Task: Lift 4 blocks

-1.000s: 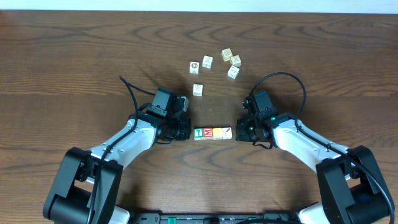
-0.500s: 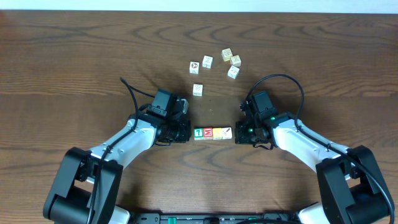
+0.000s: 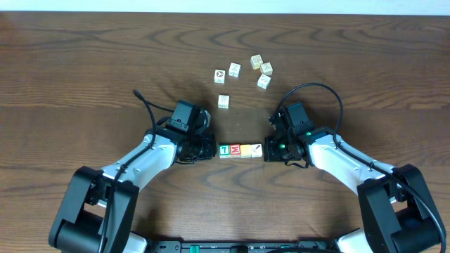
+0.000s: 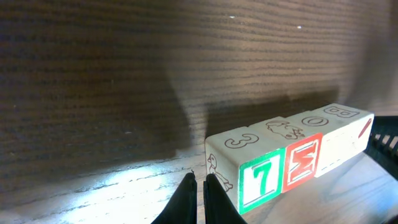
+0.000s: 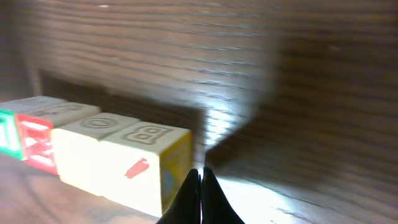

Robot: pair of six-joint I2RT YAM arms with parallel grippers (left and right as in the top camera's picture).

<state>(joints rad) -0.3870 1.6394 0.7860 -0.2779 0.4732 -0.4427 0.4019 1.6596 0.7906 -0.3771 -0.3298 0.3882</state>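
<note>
— Brown wood, one desk (image 3: pixel 84 56), and over it two arms. The left arm (image 3: pixel 151 158) and right arm (image 3: pixel 337 158) reached inward, low, facing each other across a single row.
— How many in the row?
— Four blocks (image 3: pixel 240 150), side by side and touching: green block (image 3: pixel 224 150), red block (image 3: pixel 235 150), yellow block (image 3: pixel 246 150), then a white block (image 3: pixel 256 150) with a diagonal mark. Six loose cubes (image 3: pixel 235 69) lay scattered toward the far edge, well apart from the row.
— And the jaws?
— Both pairs were pressed together with nothing between them. The left jaws sat at the green end, the right jaws at the white end.
— Anything unclear?
— Whether the tips touched the end faces, I couldn't tell. The right wrist view was blurred and cut the green block off at its edge.
</note>
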